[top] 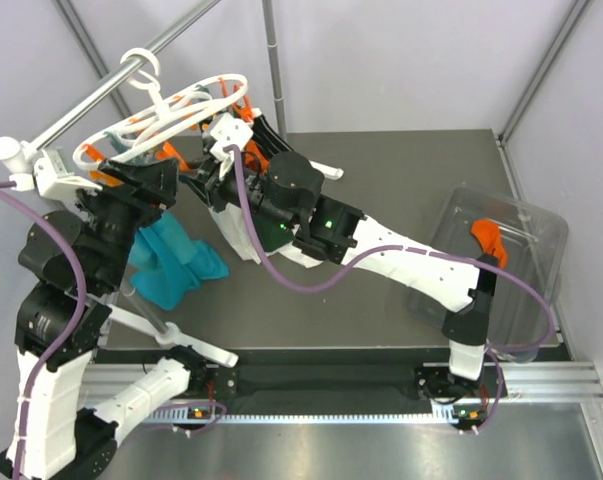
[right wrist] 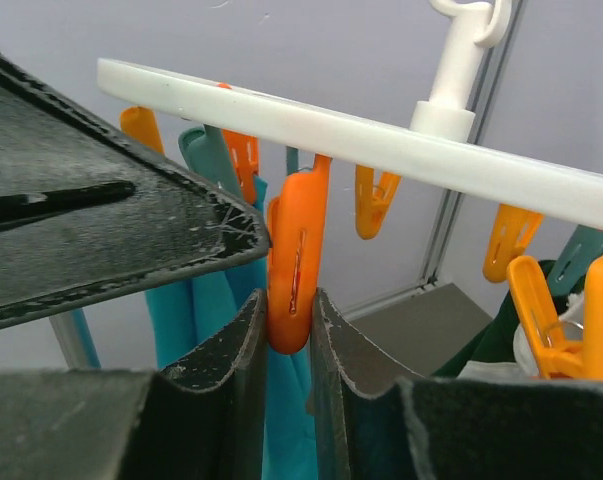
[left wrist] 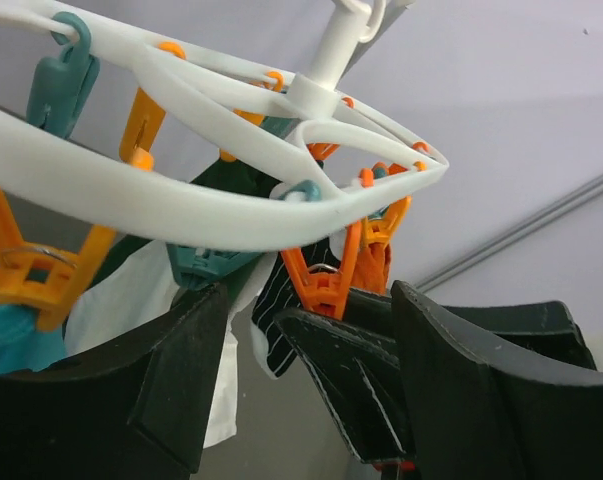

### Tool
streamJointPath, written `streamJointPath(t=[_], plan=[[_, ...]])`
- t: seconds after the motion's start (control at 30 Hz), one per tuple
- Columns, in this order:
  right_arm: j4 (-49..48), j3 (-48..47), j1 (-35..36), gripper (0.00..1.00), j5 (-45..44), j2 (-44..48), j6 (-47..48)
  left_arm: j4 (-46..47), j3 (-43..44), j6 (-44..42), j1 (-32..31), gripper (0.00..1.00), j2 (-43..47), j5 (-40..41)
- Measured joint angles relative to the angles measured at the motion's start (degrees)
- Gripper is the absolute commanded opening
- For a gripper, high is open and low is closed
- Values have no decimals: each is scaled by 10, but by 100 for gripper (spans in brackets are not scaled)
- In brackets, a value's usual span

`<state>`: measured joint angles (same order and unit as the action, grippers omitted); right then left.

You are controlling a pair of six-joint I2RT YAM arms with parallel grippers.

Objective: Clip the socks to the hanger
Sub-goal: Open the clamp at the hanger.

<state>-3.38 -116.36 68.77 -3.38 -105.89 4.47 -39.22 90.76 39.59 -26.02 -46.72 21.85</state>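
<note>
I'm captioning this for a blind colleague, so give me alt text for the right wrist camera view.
The right end effector pinches the lower end of an orange clip hanging from the white hanger. Behind it hangs teal cloth, and more orange clips dangle along the hanger's ring to the right.

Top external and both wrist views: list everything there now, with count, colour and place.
hanger: one, white, on the rail.
rail: one, grey, upper left.
orange clips: several, orange, dangling from the hanger.
teal clips: at least two, teal, on the hanger.
striped sock: one, dark with white stripes, below the hanger.
orange socks: two, orange, one in the bin, one hanging from the hanger.
bin: one, clear, table's right side.
teal cloth: at least one, teal, below the clips.
white cloth: one, white, beside the striped sock.
green cloth: one, dark green, behind the clips.
table: one, dark grey.
left gripper: one, black, open under the hanger.
right gripper: one, black, shut on one orange clip.
</note>
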Motion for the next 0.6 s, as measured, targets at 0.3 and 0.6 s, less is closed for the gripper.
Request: streamJointPath(t=[0.3,0.6], plan=[[-1,9,1,0,2,4,-3,2,-13,44,0,69,-7,35],[-8,17,1,0,5,11,-6,9,-17,104,-1,63,-11,65]])
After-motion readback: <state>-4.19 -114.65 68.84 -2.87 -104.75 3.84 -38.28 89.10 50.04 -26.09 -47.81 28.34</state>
